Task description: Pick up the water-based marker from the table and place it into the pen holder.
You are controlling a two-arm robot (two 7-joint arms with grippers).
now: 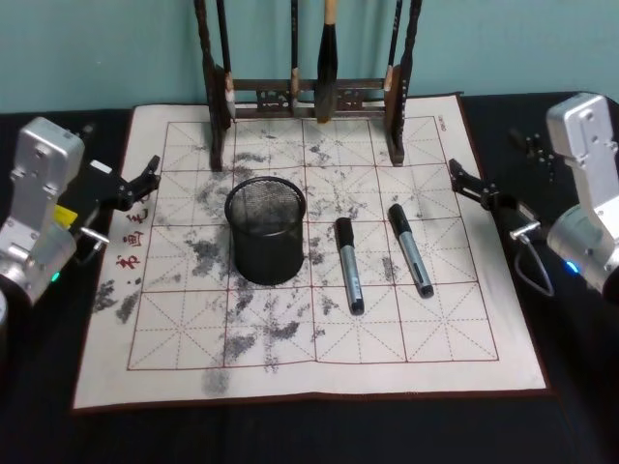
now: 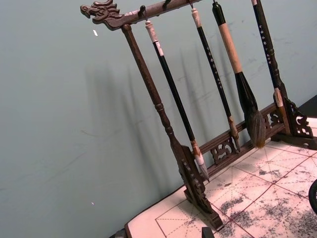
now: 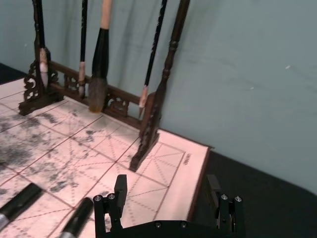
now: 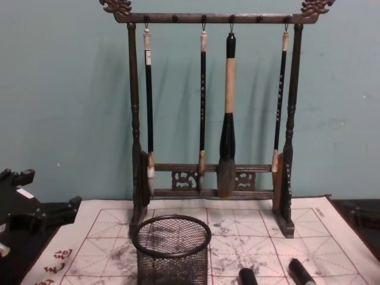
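At the left edge of the mat (image 1: 435, 319), the left gripper (image 1: 147, 184) hovered over the dark counter (image 1: 290, 435) with its fingers spread apart and holding nothing. It was well apart from both markers, so I judged it the poorer choice for the pick.

The pen holder (image 1: 232, 208) stood upright near the middle of the mat, and nothing could be seen inside it. It looked light, being only wire mesh. A marker that struck the rim instead of entering the mouth could push the holder or tip it over.

Just to its right lay the left marker (image 1: 348, 263) and then the right marker (image 1: 410, 248), both flat on the mat and almost parallel, near each other but not touching. The risk was that wide fingers coming down on one marker would knock the other. Their barrels were round, so a grip off the centre could make one roll away.

The brush rack (image 1: 309, 97) stood behind, and a high swing toward the holder could hit its hanging brushes.

At the right edge of the mat, the right gripper (image 1: 466, 184) waited with its fingers (image 3: 120, 193) wide apart and empty, nearer to the markers.
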